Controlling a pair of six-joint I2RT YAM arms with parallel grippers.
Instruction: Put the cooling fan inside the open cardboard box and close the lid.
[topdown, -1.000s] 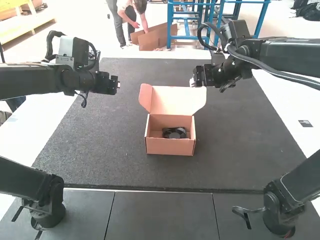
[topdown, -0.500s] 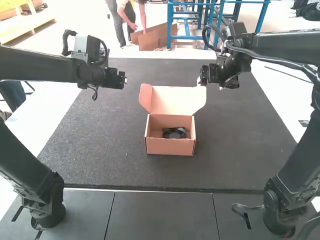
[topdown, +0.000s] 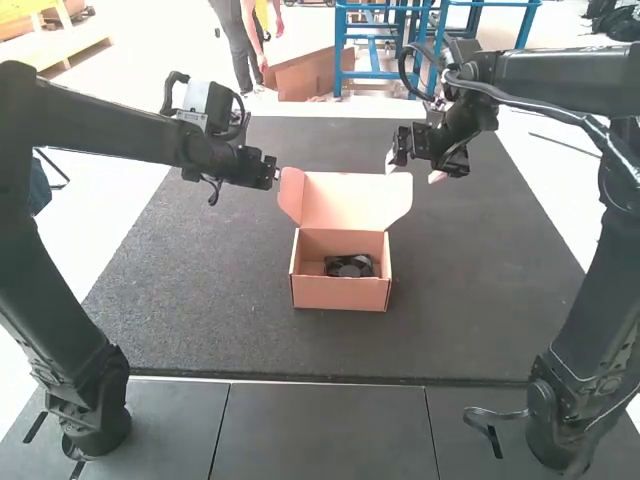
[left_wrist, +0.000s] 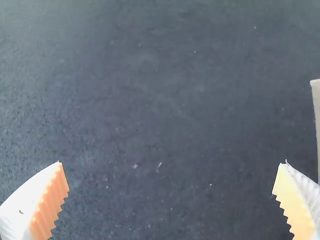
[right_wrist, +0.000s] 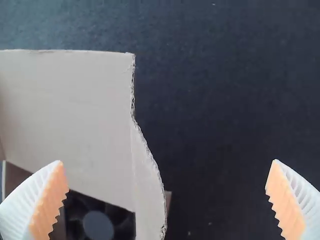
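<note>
High view: cooling fan (topdown: 349, 265) lies inside cardboard box (topdown: 340, 291), and over the last second left end effector (topdown: 267, 172) and right end effector (topdown: 416, 166), both released and empty, have closed in beside the box's upright lid (topdown: 352, 200), so lid-closing seems next.

Left gripper (topdown: 268, 172) and right gripper (topdown: 415, 166) hover, fingers spread wide, seemingly level.

We find the cardboard box (topdown: 340, 290) near the middle of the surface (topdown: 200, 290), with the cooling fan (topdown: 349, 266) inside it. Its lid (topdown: 350, 200) stands up behind, between the left gripper (topdown: 272, 172) and the right gripper (topdown: 415, 165).
</note>
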